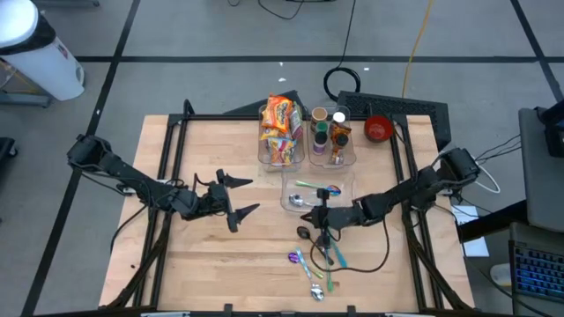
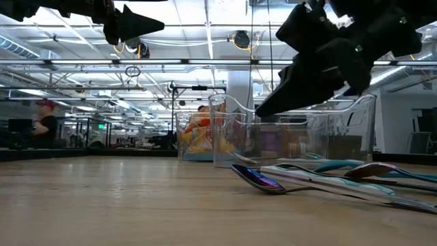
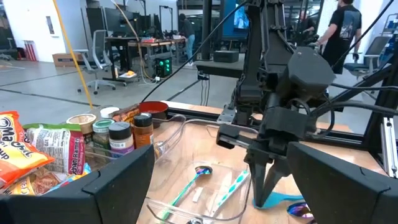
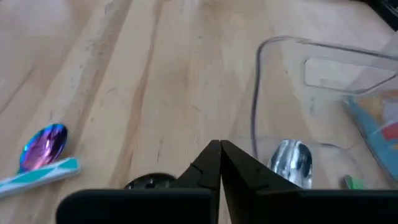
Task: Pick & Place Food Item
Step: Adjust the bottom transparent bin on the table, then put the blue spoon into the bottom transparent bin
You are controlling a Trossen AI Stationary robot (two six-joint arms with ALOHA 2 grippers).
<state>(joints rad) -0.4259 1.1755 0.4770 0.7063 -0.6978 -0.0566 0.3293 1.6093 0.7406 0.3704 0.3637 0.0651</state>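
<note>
We take the snack packets [image 1: 280, 123] in the clear bin [image 1: 282, 160] at upper centre of the high view as the food. Our right gripper [image 1: 324, 231] hangs lower centre among loose spoons [image 1: 310, 264], fingers pressed together on nothing. Our left gripper [image 1: 236, 197] waits centre-left, spread wide. The risk we see: the right one descending shut would only shove cutlery aside.

Layout, seen from above. At the table's [image 1: 203, 264] far edge, two clear bins side by side: left bin [image 1: 281, 132] holds snack packets, right bin [image 1: 330, 136] jars. A bowl [image 1: 378, 129] lies right of these. A clear tray [image 1: 313, 194] with utensils sits nearer; loose spoons [image 1: 313, 264] lie before it.
</note>
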